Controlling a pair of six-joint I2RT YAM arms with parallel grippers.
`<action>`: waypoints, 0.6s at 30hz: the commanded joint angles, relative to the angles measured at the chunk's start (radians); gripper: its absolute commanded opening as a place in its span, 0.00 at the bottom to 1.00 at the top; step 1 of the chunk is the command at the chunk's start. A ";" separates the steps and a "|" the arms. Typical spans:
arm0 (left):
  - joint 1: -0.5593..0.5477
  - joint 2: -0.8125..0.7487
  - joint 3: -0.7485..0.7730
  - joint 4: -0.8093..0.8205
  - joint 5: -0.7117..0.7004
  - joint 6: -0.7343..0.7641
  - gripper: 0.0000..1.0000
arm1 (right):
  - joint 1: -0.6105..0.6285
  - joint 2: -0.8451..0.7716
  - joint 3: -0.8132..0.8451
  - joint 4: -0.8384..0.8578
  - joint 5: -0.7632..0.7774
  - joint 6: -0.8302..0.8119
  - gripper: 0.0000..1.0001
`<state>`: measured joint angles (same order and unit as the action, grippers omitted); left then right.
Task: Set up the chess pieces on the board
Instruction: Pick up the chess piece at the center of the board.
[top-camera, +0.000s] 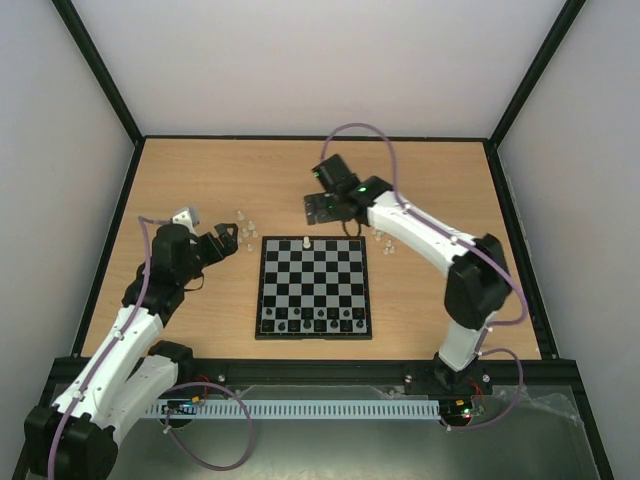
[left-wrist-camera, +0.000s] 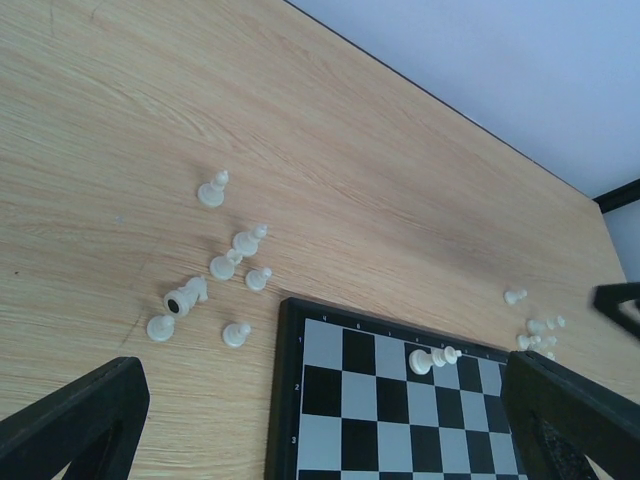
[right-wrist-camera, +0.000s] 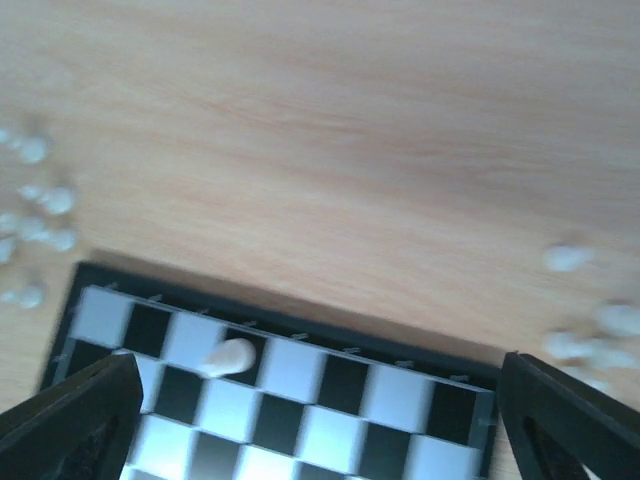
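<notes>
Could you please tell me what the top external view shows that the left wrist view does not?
Only the top external view shows the whole board, the black pieces on its near rows, and the left arm and right arm. Only the left wrist view shows that one toppled piece beside the board lies with its dark hollow base showing. Both show the loose chess pieces off the board's two far corners and one white piece on its far row.
</notes>
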<state>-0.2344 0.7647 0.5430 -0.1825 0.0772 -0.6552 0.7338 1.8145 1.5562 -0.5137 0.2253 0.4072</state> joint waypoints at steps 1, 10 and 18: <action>0.009 0.025 0.035 -0.004 0.027 0.010 0.99 | -0.127 -0.107 -0.103 -0.022 0.037 -0.010 0.99; 0.009 0.102 0.068 -0.014 0.014 0.028 0.99 | -0.360 -0.140 -0.273 0.072 0.007 0.015 1.00; 0.009 0.153 0.064 0.014 -0.020 0.017 1.00 | -0.418 -0.033 -0.278 0.126 -0.050 0.013 0.72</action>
<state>-0.2306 0.8955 0.5880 -0.1848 0.0677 -0.6384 0.3225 1.7256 1.2732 -0.4168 0.2207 0.4156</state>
